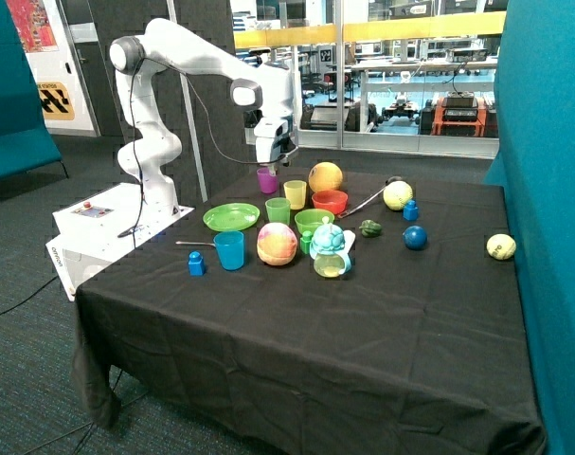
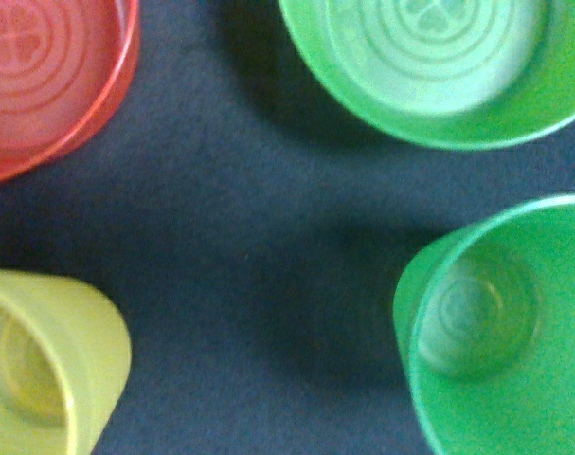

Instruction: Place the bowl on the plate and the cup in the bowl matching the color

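The white Franka arm reaches over the far left part of the black-cloth worktop (image 1: 363,322), its gripper (image 1: 271,159) hanging above a small purple plastic cup (image 1: 267,180). How far the gripper is open cannot be told, and nothing can be seen held in it.

Five cups stand on the worktop: the purple one, a yellow plastic cup (image 1: 295,193) just right of it, the light-green plastic tumbler (image 1: 278,210) nearer and between plate and bowls, a larger blue plastic cup (image 1: 229,250) near the front left, and, less certainly, a small green cup (image 1: 306,241) beside the teapot.

There are two bowls: the light-green plastic bowl (image 1: 314,220) sits on the cloth just right of the tumbler, and the red-orange plastic bowl (image 1: 330,201) lies just behind it.

One flat bright-green plastic plate (image 1: 231,217) lies left of the tumbler, with nothing on it. The bowl is not on the plate and the tumbler is not in the bowl.

The wrist view looks straight down on four of these, apart from one another on the cloth: red-orange bowl (image 2: 41,76), light-green bowl (image 2: 439,66), tumbler (image 2: 495,327) and yellow cup (image 2: 41,370).

A pale-blue toy teapot (image 1: 330,250) stands in front of the green bowl.
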`<state>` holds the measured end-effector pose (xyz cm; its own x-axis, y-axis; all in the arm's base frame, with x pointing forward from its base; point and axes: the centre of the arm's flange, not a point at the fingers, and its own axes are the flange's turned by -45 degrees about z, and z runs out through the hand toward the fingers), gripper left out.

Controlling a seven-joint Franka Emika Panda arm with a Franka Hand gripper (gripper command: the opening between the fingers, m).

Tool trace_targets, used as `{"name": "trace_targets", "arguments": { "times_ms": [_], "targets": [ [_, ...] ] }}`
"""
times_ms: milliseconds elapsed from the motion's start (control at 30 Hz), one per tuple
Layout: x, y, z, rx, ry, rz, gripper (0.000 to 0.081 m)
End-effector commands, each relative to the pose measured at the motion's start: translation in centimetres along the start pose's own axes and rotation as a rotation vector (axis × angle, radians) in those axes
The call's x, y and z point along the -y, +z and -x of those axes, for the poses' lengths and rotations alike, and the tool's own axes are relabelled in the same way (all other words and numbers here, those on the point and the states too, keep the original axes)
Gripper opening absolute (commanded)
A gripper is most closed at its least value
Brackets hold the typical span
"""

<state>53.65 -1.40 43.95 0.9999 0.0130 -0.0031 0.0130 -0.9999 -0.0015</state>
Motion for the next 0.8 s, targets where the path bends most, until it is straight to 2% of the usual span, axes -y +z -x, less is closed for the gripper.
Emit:
{"name": "trace_targets", "arguments": {
  "times_ms": [0,200,433,633,767],
  "targets": [
    [-0.8,1.2,-2.3,-0.0031,0.018,0.0015,0.0000],
    [-0.4,1.9,-3.6,-0.0031,0.001,0.0015,0.0000],
    [0.2,2.7,-4.6,-0.0031,-0.034,0.0015,0.0048],
    [0.8,3.7,-5.6,-0.0031,-0.051,0.0016,0.0199],
    [1.0,4.7,-6.2,-0.0031,-0.052,0.0016,0.0370]
  ]
}}
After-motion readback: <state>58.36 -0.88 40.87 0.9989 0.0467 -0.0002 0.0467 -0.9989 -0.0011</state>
